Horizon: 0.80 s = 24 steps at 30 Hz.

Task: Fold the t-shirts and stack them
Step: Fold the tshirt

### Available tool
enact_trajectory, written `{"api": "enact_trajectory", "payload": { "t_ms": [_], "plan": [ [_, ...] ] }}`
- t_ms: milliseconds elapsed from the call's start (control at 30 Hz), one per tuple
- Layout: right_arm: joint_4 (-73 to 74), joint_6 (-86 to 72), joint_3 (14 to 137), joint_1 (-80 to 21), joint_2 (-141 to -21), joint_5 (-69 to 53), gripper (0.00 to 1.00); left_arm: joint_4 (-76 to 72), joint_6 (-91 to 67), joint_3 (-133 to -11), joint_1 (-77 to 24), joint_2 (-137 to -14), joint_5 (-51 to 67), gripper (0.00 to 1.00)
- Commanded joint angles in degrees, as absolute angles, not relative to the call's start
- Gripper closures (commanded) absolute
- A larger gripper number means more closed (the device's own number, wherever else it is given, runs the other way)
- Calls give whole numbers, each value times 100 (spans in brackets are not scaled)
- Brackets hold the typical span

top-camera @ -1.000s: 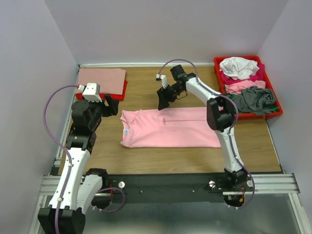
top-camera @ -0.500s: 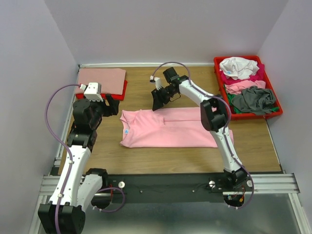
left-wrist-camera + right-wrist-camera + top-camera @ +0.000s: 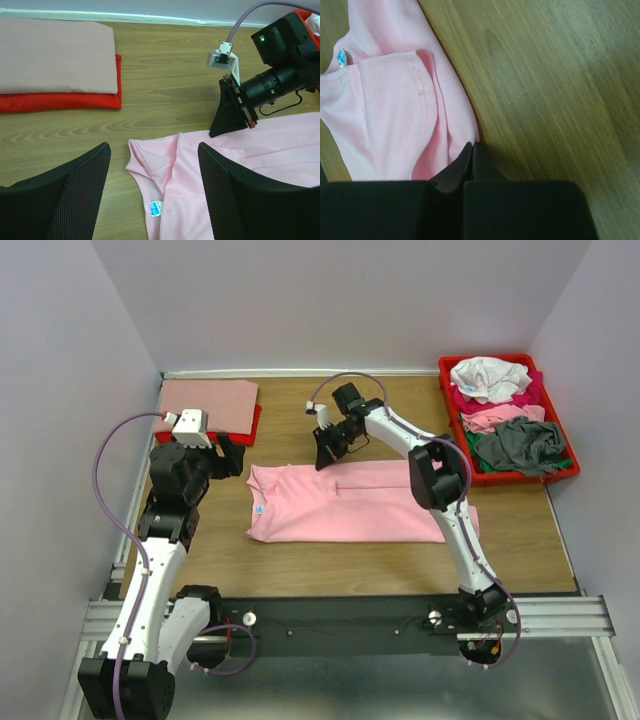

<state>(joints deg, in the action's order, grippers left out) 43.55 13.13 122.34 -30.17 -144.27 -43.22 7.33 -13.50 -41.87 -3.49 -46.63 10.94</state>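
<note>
Tabletop view, showing a light pink t-shirt [image 3: 350, 502] lying flat on a wooden table [image 3: 300, 562]. Partly folded into a long band, with the neck end and its small blue label [image 3: 157, 207] pointing left.

Pinching the far edge of that shirt, close to its collar end, with the right gripper [image 3: 322, 462]. Pressing both fingers [image 3: 455, 167] together, tips meeting right on the cloth's hem, with a raised fold of pink just beside them. Arching in from beyond the shirt's far edge with the right arm.

Hovering just left of the shirt's collar end with the left gripper [image 3: 228, 455]. Holding its mesh-faced fingers [image 3: 75, 195] wide apart and gripping nothing, with collar and label showing between them in the wrist view.

Resting beyond the shirt's far left corner, well apart from it: a folded salmon t-shirt [image 3: 208, 403] stacked on a folded red t-shirt [image 3: 60, 102].

Sitting past the shirt's far right corner: a red tray [image 3: 572, 468] holding a loose heap. Lying on top, a white t-shirt [image 3: 488, 378], then a magenta t-shirt [image 3: 465, 400], another pink one and a grey t-shirt [image 3: 520, 443] nearest.
</note>
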Motion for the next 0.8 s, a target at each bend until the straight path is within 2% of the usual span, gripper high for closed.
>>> {"api": "enact_trajectory", "payload": {
  "t_ms": [0,233,500,633,667,700,767],
  "plan": [
    [4465,1213,12497,-3015,-14581,-3728,100,580,-1301,-4131,-334,-4667,1151,22],
    [4316,722,12937,-2461,-14730,-2716,100,580,-1301,-4131,-334,-4693,1151,22],
    [3543,-252,13227,-1794,-14853,-1021,100,501,-1292,-4096,-334,-4860,1406,21],
    [3138,-378,13762,-1661,-15195,-598,99,299,-1406,-4025,-334,-5088,1854,17],
    [3085,-361,13859,-1644,-15240,-572,96,238,-1528,-4017,-334,-5289,2081,17],
    [3015,-291,13982,-1644,-15310,-519,87,107,-1616,-3990,-334,-5413,2196,17],
    [2936,-238,14106,-1644,-15354,-536,76,-130,-2106,-3938,-334,-5885,2407,21]
  ]
}}
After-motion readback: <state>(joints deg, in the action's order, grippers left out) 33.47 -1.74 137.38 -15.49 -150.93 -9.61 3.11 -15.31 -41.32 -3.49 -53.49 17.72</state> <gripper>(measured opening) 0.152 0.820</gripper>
